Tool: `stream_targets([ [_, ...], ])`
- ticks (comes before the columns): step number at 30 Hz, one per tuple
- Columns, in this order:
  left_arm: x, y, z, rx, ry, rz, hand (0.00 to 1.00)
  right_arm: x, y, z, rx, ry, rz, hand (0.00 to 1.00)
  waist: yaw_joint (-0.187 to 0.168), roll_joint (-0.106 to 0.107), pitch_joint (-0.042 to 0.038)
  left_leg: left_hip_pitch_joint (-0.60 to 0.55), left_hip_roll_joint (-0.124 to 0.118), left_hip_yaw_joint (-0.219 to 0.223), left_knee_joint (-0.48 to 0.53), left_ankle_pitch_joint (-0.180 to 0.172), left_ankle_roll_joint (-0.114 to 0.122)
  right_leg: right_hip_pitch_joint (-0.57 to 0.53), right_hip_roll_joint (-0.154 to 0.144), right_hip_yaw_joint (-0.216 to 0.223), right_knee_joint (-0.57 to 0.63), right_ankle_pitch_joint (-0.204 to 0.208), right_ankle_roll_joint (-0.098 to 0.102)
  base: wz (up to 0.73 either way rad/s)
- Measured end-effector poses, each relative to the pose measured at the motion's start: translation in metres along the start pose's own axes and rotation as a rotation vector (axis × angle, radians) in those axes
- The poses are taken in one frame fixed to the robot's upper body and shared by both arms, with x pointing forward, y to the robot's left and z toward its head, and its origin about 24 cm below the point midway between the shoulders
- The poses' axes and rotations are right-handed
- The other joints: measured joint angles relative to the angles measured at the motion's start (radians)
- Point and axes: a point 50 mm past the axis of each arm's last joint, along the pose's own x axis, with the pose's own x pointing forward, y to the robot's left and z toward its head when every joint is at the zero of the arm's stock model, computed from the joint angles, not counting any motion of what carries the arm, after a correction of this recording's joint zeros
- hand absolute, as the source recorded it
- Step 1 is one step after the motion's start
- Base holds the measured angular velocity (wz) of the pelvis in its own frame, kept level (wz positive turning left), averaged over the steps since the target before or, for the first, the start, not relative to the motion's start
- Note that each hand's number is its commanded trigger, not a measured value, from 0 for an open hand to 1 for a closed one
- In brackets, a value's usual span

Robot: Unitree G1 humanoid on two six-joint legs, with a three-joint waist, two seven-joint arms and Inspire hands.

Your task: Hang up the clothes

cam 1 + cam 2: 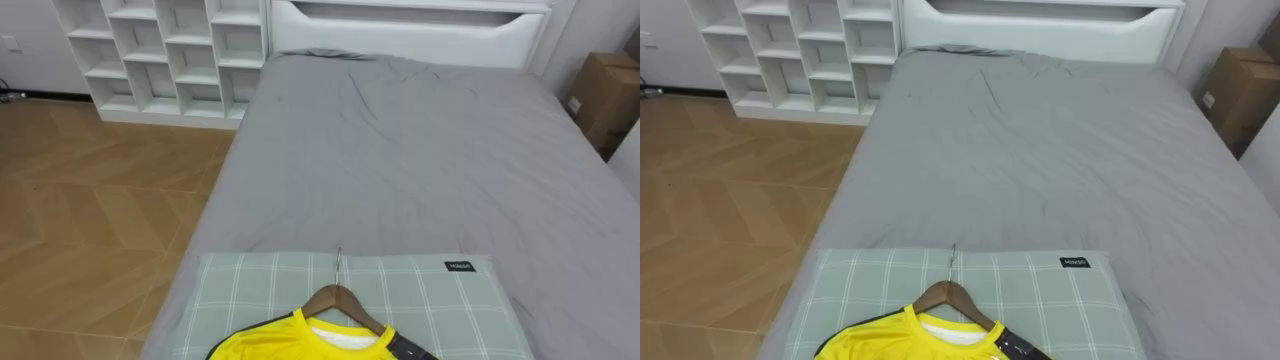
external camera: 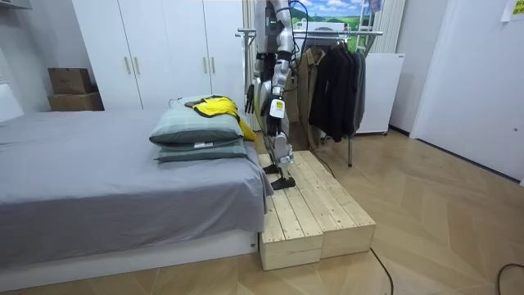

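White shelves [image 1: 165,55] stand off the bed's [image 1: 400,150] left side, out of play. At the bed's near end lies a checked pillow [image 1: 450,310], and on it the yellow shirt [image 1: 280,345], already on a wooden hanger [image 1: 340,297] with the hook pointing up the bed. It's raised and laid flat, I'd say, so a hand can reach the hook easily.

A cardboard box [image 1: 605,95] sits off the bed's right side.

Over to the room view. The robot stands on a wooden platform [image 2: 311,205] at that same end of the bed. Its right hand [image 2: 253,97] and left hand [image 2: 277,111] hang low, clear of the shirt; both are fully open. Beyond the bed's end, behind the robot, waits the clothes rail [image 2: 327,34]. That's likely where the shirt goes, so a pick-up and a turn lie ahead.
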Motion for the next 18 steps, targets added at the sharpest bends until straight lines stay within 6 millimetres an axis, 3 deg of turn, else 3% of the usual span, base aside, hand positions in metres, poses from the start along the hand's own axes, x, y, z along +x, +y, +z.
stream_targets([
  [18, 0.0001, 0.0004, -0.0003, -0.004, 0.002, -0.012, 0.00, 0.0008, 0.0087, -0.0023, 0.009, 0.005, 0.056, 0.00, -0.001, -0.006, 0.0029, 0.000, 0.000, -0.005, 0.001, 0.000, 0.000, 0.000, 0.000, -0.003, 0.000, 0.000, 0.000, 0.00],
])
